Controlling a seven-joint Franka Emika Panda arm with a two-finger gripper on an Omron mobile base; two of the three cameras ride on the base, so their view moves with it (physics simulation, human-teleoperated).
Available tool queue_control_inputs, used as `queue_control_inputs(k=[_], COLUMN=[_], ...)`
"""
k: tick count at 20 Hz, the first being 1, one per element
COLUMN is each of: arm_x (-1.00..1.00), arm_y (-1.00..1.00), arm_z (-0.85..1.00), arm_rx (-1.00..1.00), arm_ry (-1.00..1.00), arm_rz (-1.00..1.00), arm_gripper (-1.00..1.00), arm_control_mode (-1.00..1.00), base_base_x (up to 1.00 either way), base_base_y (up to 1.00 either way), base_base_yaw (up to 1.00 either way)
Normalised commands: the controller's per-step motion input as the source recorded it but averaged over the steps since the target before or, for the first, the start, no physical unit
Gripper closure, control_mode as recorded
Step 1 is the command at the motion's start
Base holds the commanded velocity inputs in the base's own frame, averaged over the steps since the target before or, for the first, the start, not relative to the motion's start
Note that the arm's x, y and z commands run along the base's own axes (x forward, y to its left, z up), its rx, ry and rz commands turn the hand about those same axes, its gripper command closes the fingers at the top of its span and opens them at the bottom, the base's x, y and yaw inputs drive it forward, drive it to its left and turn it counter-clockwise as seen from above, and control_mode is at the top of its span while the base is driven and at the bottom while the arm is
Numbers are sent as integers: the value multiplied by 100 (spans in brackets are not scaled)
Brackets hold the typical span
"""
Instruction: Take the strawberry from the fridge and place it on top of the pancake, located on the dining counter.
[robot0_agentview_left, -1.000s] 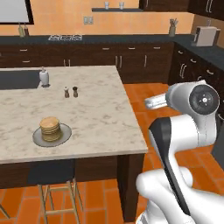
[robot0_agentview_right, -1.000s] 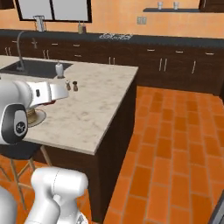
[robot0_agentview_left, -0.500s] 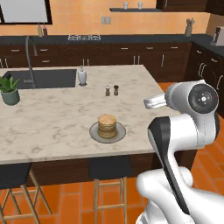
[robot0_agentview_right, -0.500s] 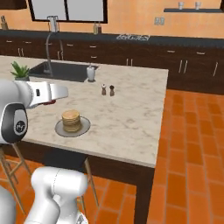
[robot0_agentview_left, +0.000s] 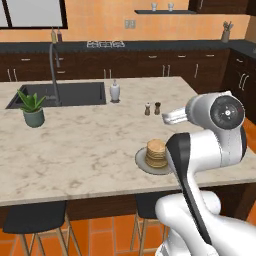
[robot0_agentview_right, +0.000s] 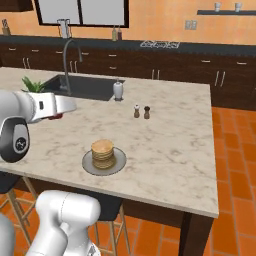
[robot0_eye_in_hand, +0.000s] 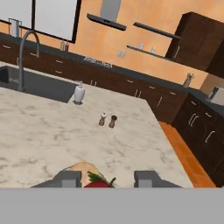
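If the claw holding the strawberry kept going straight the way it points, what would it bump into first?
Probably the dining counter top just past the pancake. The claw, shut on the strawberry, aims slightly downward across it; depth is hard to judge.

I see the dining counter (robot0_agentview_right: 165, 150) bare all around the pancake (robot0_agentview_right: 103, 153) on its plate (robot0_agentview_right: 118, 166) — approach from above or either side is free. Nearest obstacles: the salt and pepper shakers (robot0_agentview_right: 141, 111) further back, the soap bottle (robot0_agentview_right: 118, 90) by the sink (robot0_agentview_right: 85, 86), and the potted plant (robot0_agentview_left: 32, 106) — all well apart from the plate.
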Motion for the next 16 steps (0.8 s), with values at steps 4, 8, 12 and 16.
queue_control_inputs(k=[4, 8, 12, 16], arm_x=[100, 100, 90, 45], arm_y=[0, 0, 0, 0], arm_z=[-15, -33, -74, -96], arm_rx=[16, 14, 2, 3], arm_ry=[61, 72, 57, 23], arm_rz=[0, 0, 0, 1], arm_gripper=[100, 100, 100, 100], arm_control_mode=[-100, -100, -100, -100], base_base_x=[0, 0, 0, 0], base_base_y=[0, 0, 0, 0], base_base_yaw=[0, 0, 0, 0])
